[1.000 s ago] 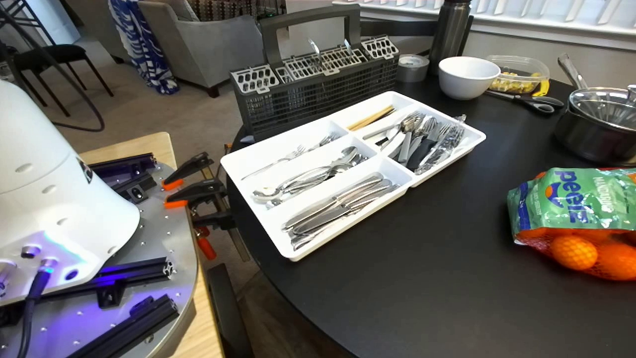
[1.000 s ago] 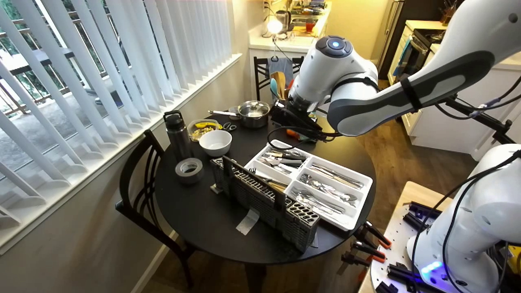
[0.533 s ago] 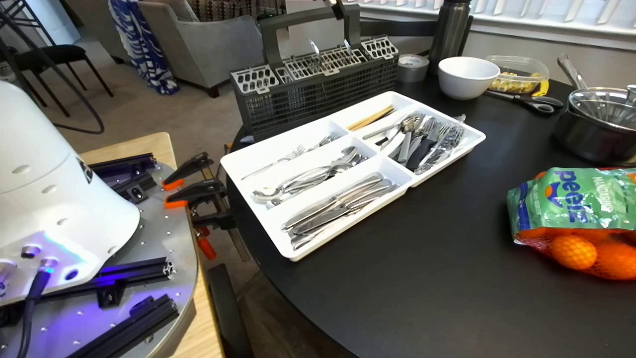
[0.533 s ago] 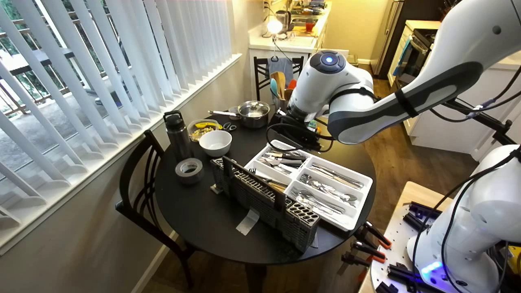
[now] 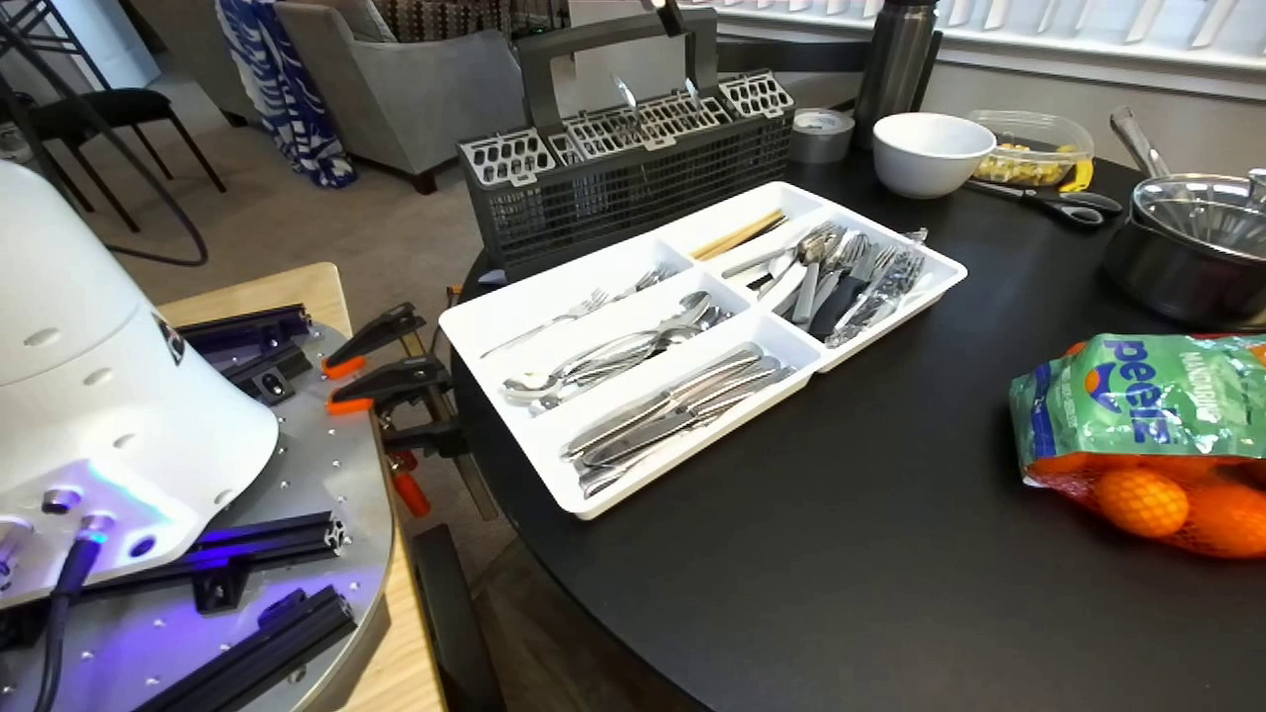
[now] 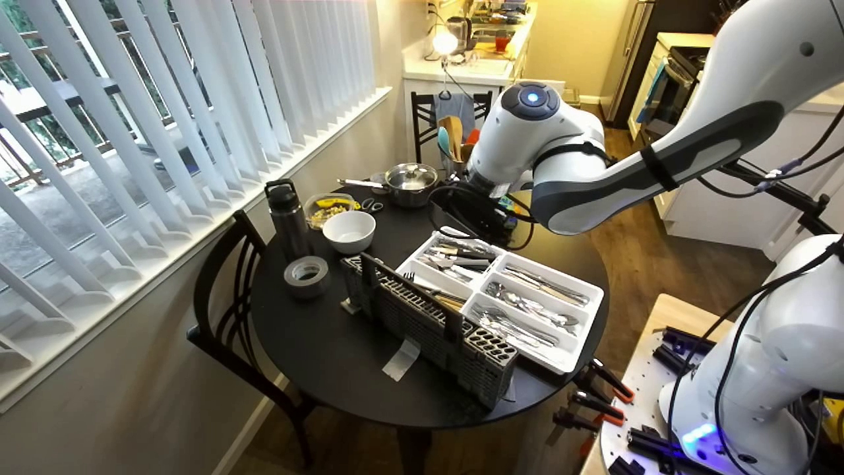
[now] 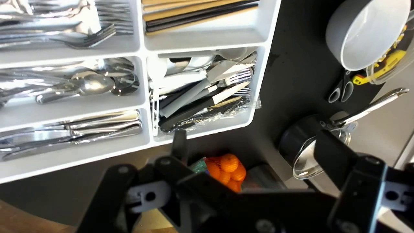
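Cutlery tray (image 7: 207, 37) sits flat on the desk (image 5: 890, 554), well filled: forks (image 7: 92, 39), spoons (image 7: 97, 84), knives (image 7: 103, 131) and chopsticks (image 7: 181, 20) each in their own compartment, mixed utensils (image 7: 186, 97) jumbled in the fifth, some in clear wrap (image 7: 223, 111). Claw (image 7: 250, 137) spread wide, nothing in it, hanging off the tray's mixed-utensil side; no contact visible, exact height hard to tell. Status, my read: all five compartments already stocked, no grasp made, no piece lifted. Dishwasher basket (image 5: 643, 183) stands just beside the tray, not emptied: metal pieces (image 5: 625, 92) poke out of its top. Farther out: white bowl (image 5: 930, 153), lidded pot (image 5: 1177, 267), mandarin bag (image 5: 1147, 415).
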Robot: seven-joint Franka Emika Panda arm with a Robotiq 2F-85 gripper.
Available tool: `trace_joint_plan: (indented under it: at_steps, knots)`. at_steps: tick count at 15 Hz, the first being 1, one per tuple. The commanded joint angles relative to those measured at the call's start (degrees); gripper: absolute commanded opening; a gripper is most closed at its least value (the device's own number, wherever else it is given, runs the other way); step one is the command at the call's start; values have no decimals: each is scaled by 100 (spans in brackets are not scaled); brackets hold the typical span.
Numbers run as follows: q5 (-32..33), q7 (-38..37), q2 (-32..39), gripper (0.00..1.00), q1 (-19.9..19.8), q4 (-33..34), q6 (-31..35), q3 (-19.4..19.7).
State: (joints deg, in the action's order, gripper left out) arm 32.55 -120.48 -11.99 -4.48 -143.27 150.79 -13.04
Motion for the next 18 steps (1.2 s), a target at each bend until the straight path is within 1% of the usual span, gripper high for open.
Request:
trace_joint_plan:
  at_steps: [1, 2, 5, 6, 7, 8, 9, 12, 14, 18]
  knots:
    - [130, -1539, -85, 100, -275, -84, -87, -562]
    - [108, -1963, -64, 100, -321, -77, -103, -725]
    - [103, -3246, 102, 100, -286, 0, -508, -1092]
    - [115, -3608, 195, 100, 60, 48, -732, -881]
    - [-746, -2953, -168, 100, -651, -13, -946, -1527]
    - [-861, -3011, -132, 100, -629, -15, -1062, -1593]
    - [-1088, -2937, -191, 100, -841, -38, -1098, -1827]
    - [-1223, -2929, -104, 100, -1262, -33, -971, -2346]
    - [-1126, -2929, 86, 100, -1548, 13, -880, -2699]
    - [-953, -2928, 596, 100, -1939, 88, -469, -3197]
